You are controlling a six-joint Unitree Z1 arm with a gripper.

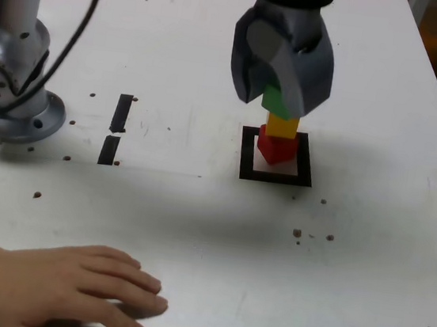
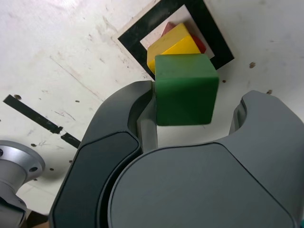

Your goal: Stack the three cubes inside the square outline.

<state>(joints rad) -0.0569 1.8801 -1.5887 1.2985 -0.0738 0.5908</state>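
Grey end effector (image 1: 278, 99) hangs over the square outline (image 1: 246, 152) in the exterior view, hiding part of the green cube (image 1: 274, 100), which sits on the yellow cube (image 1: 282, 126) and red cube (image 1: 275, 147). A hand (image 1: 60, 288) rests on the white surface (image 1: 195, 224).

In the wrist view the end effector (image 2: 192, 111) is released: one jaw touches the plain, unmarked green cube (image 2: 185, 90), the other stands clear.
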